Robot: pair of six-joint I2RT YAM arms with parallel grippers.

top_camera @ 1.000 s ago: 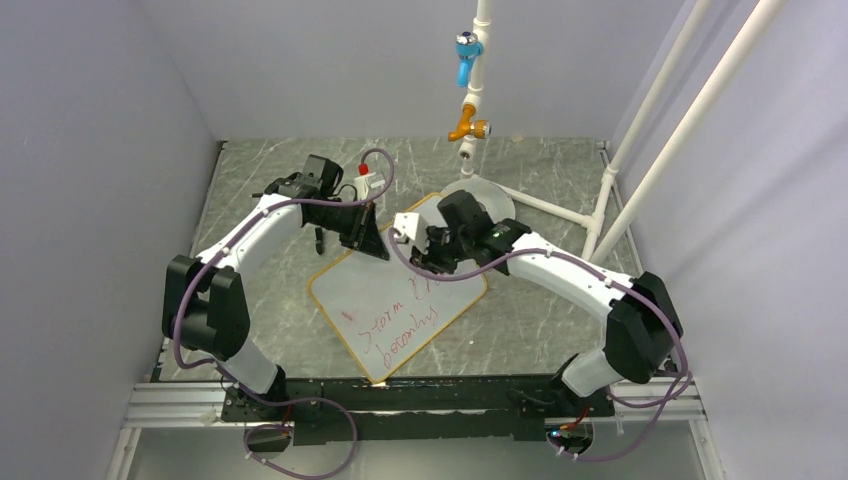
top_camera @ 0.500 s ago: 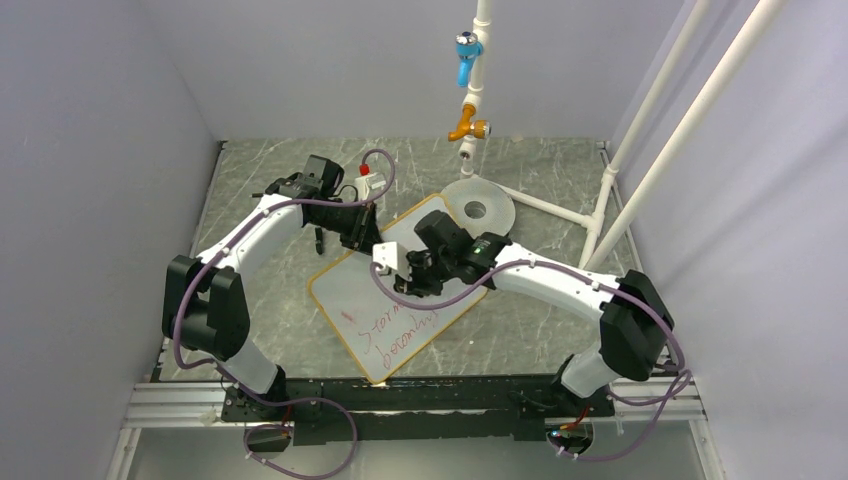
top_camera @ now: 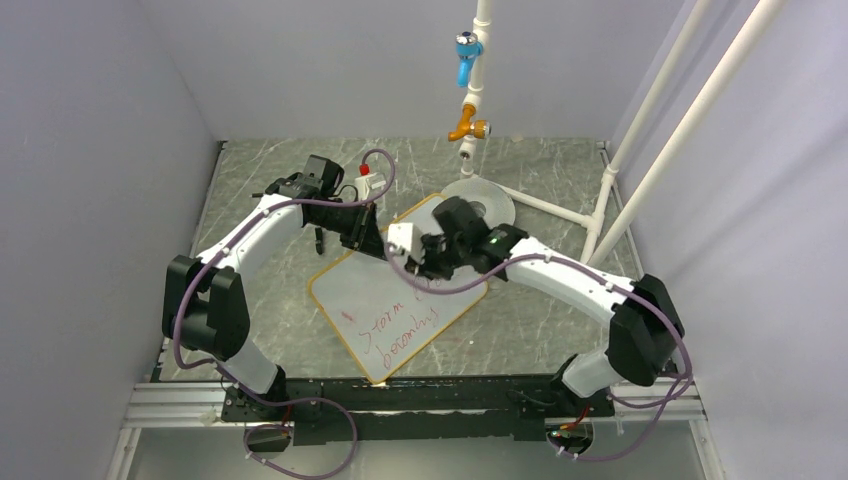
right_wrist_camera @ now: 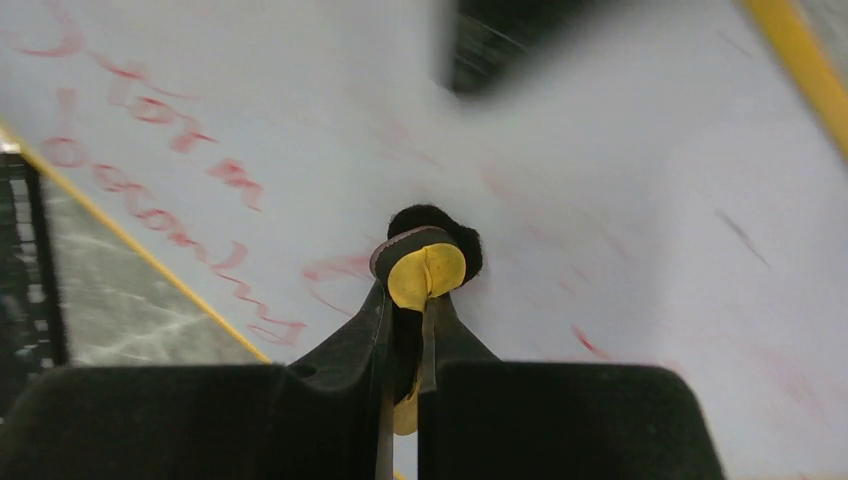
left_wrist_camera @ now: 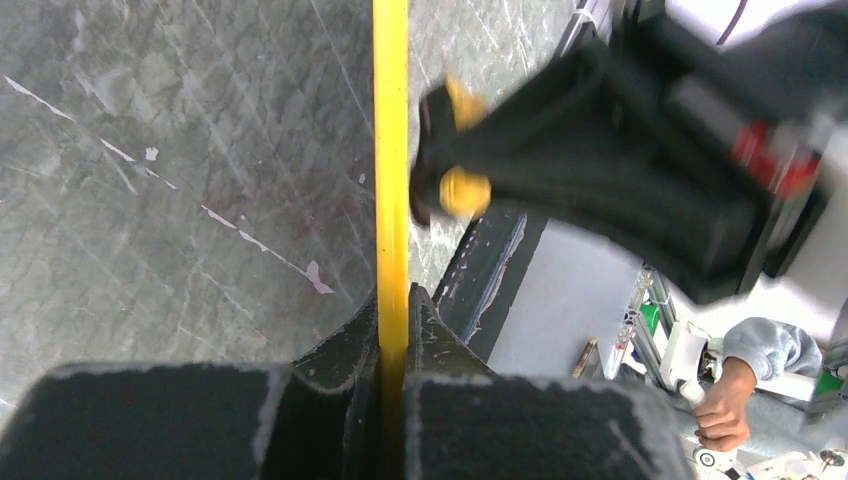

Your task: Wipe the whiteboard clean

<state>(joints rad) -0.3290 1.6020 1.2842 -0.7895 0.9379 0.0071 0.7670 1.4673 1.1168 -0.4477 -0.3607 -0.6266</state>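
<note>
Eraser in clenched right end effector, against whiteboard; left end effector clenched on its frame.

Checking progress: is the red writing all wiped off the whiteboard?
No, red handwritten lines show on the near half of the whiteboard.

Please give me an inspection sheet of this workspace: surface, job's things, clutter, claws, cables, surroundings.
Surface: grey marbled table top, no spill seen.
Job's things: whiteboard held up by the left claw, red writing on its near part, faint smudges on the far part.
Clutter: round grey disc beyond the board.
Claws: left claw shut on the whiteboard's yellow frame edge; right claw shut on a small eraser that seems to touch the board.
Cables: purple cables run along both arms.
Surroundings: white pipe frame with valves; a person's hand beyond the table.
</note>
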